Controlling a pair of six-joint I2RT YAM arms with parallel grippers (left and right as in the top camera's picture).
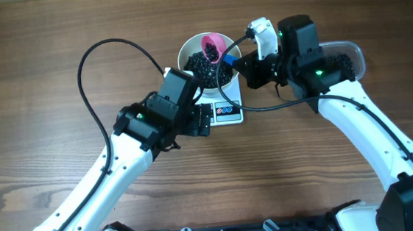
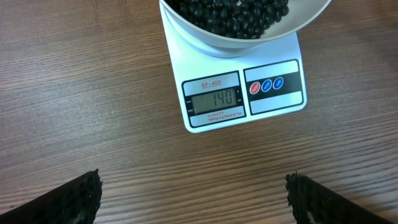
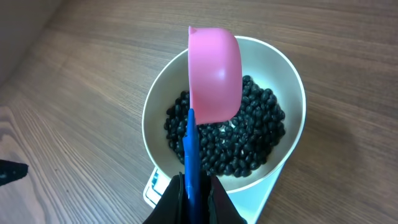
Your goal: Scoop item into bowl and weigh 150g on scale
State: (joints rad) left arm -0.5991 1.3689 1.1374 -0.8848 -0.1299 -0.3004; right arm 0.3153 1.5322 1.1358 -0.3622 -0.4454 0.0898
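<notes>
left pincer (image 2: 193, 186): released, jaws wide apart, nothing between them; hangs over bare tabletop (image 2: 74, 93) just in front of the scale
right pincer (image 3: 191, 194): clenched on the scoop's blue handle
scoop (image 3: 214, 74): pink cup on a blue handle; cup held over the bowl, inside its rim line, just above the beans; exact tilt unclear
beans (image 3: 252, 140): small round black, heaped in the bowl and covering its floor
bowl (image 3: 293, 87): white, round, sits on the scale and covers its back half
scale (image 2: 280, 53): white, flat on the tabletop; display (image 2: 214, 99) reads 140; one red and two blue buttons (image 2: 266, 85) beside it
tub (image 1: 351, 58): clear, right of the bowl, partly under the right arm, dark beans inside
</notes>
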